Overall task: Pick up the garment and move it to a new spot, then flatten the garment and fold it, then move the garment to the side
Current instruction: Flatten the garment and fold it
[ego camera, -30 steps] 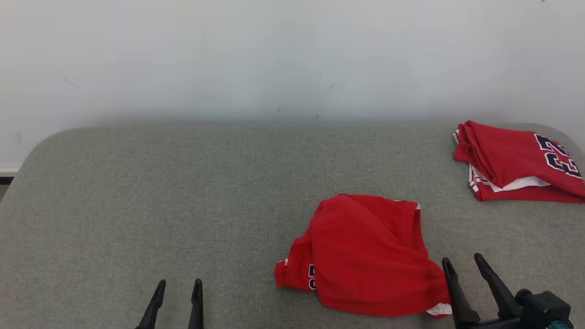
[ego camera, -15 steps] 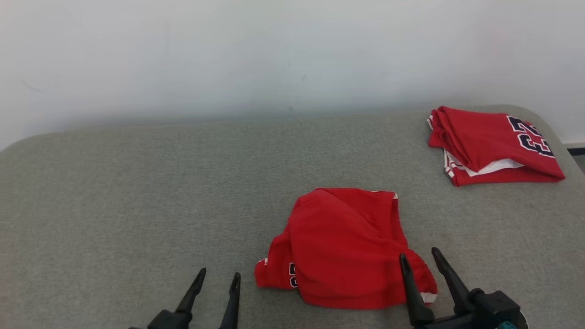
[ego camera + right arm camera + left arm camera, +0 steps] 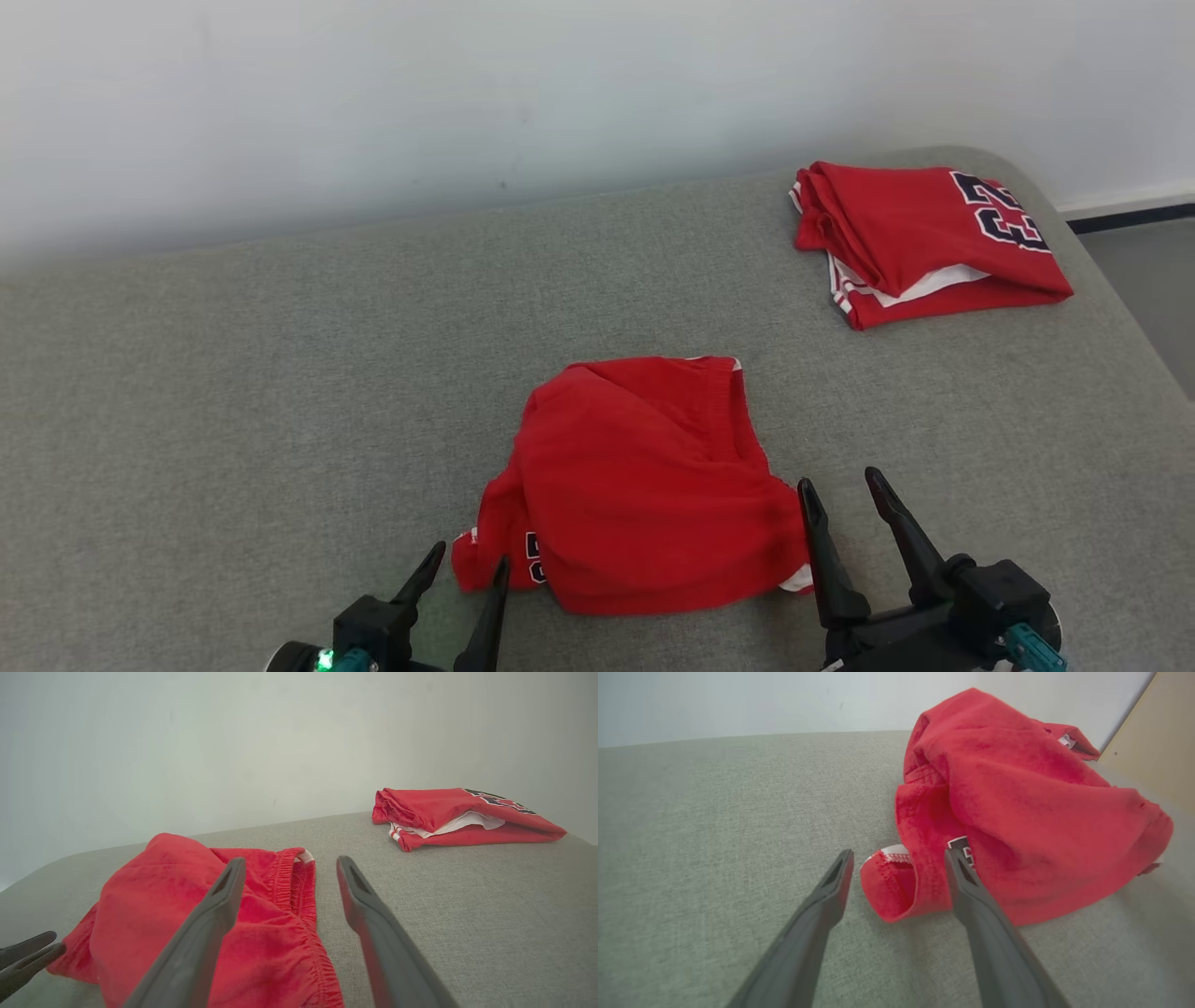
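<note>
From the head view there are two red cloth pieces and two claws. The garment (image 3: 644, 485), a crumpled pair of soft bright red shorts with a white trim corner and a dark printed mark, lies near the middle of the grey cloth-covered desk (image 3: 233, 373), towards the near edge. A folded red jersey with dark numerals and a white inner layer (image 3: 924, 243) sits well apart at the far right corner. A plain pale wall (image 3: 467, 93) rises behind the desk, and grey floor (image 3: 1153, 299) shows past its right end. The left claw (image 3: 470, 558) stands wide at the garment's near left corner; the right claw (image 3: 838, 481) stands wide at its near right edge. Neither holds anything.

In the left wrist view, the left claw (image 3: 899, 853) is spread wide, and a folded hem of the garment (image 3: 1017, 812) shows between its fingertips; whether they touch it I cannot tell. A tan panel (image 3: 1157, 742) stands at the far right.

In the right wrist view, the right claw (image 3: 290, 860) gapes wide, one finger over the garment (image 3: 163, 891), the other over bare desk (image 3: 467, 896). The folded red jersey (image 3: 448, 807) lies far right, and the left claw (image 3: 57, 941) shows at the lower left.
</note>
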{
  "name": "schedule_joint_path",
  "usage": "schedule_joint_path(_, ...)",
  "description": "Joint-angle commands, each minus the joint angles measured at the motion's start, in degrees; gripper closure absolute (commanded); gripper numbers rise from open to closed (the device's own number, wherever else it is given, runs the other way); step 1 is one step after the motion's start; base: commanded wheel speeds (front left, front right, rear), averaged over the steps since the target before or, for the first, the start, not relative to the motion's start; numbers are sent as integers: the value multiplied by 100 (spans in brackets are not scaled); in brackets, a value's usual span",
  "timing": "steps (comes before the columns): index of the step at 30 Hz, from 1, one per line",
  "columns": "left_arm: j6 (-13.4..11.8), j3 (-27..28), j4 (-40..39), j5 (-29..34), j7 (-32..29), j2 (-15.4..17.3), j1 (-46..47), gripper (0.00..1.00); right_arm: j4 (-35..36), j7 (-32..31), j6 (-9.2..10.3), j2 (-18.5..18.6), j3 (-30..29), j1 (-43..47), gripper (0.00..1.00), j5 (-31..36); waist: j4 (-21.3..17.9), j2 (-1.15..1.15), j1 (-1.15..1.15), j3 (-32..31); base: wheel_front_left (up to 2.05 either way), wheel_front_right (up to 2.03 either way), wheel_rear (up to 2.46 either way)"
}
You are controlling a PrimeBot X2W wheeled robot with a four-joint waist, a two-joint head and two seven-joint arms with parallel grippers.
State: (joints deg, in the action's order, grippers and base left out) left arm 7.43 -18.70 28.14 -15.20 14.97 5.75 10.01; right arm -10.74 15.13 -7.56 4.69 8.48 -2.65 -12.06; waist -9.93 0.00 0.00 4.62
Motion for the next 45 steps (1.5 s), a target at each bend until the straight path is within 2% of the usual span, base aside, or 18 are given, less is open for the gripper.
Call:
schedule_joint_path(1,3,-79,166,-127,18,22,136,0,10,11,12,-39,-15,-74,0,37,-143,0,0,117,0,0,0)
schedule_joint_path(2,3,-141,261,-176,19,37,181,2,14,11,12,-41,-25,-70,0,40,-152,0,0,123,0,0,0)
schedule_joint_path(3,1,-177,306,-207,19,70,256,53,17,10,12,-44,-31,-71,0,41,-158,0,0,132,0,0,0)
schedule_joint_path(4,-4,-204,372,-246,19,98,306,70,24,11,12,-47,-38,-75,0,48,-161,0,0,141,0,0,0)
schedule_joint_path(5,-3,-233,418,-280,19,112,350,100,29,11,12,-48,-48,-81,0,55,-159,0,0,147,0,0,0)
schedule_joint_path(12,-2,-133,315,-374,19,398,664,100,84,10,12,-53,-159,-94,0,85,-27,0,0,163,0,0,0)
schedule_joint_path(20,-3,366,-432,-120,19,984,903,100,82,11,12,-81,-237,-20,0,91,236,0,0,58,0,0,0)
schedule_joint_path(24,-3,538,-676,-30,18,1083,647,100,45,10,12,-94,-228,37,0,96,277,0,0,-22,0,0,0)
schedule_joint_path(34,-2,645,-557,-185,19,774,-331,100,-40,11,12,-54,-335,225,0,99,307,0,0,-198,0,0,0)
schedule_joint_path(39,-25,816,-1002,-115,19,673,-938,100,10,11,12,-46,-487,389,0,111,434,0,0,-262,0,0,0)
schedule_joint_path(45,-84,942,-1751,-68,19,770,-1442,100,-19,11,12,-65,-544,506,0,111,693,0,0,-263,0,0,0)
